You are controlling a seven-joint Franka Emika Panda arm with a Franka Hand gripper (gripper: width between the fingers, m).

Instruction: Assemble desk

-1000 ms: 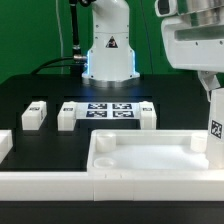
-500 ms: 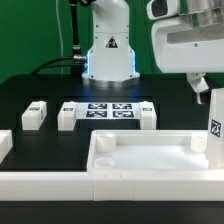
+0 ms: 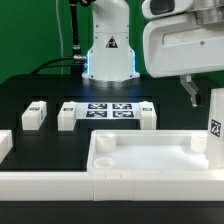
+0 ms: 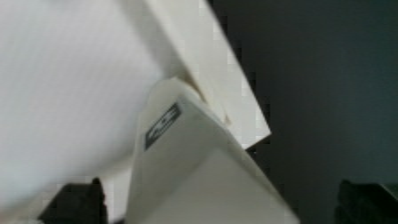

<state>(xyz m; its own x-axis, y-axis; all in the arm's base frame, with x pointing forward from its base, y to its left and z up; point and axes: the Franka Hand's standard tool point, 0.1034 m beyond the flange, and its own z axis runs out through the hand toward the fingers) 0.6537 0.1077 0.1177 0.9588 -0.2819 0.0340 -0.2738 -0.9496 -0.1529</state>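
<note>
The white desk top (image 3: pixel 140 158) lies rim-up at the front of the black table. One tagged white leg (image 3: pixel 215 125) stands upright at its corner on the exterior view's right. It also shows in the wrist view (image 4: pixel 187 150), against the desk top's rim (image 4: pixel 214 50). My gripper (image 3: pixel 200 92) hovers just above that leg's top, open and empty. In the wrist view the gripper (image 4: pixel 222 205) has its dark fingers (image 4: pixel 80 200) spread on either side of the leg, with gaps. Three loose legs (image 3: pixel 34 113) (image 3: pixel 68 114) (image 3: pixel 147 112) lie behind the top.
The marker board (image 3: pixel 108 110) lies between the loose legs, in front of the robot base (image 3: pixel 108 50). A long white rail (image 3: pixel 50 185) borders the table's front. Another white block (image 3: pixel 4 146) sits at the exterior view's left edge.
My gripper has turned and opened wider, still over the upright leg. The leg has stayed standing in the corner.
</note>
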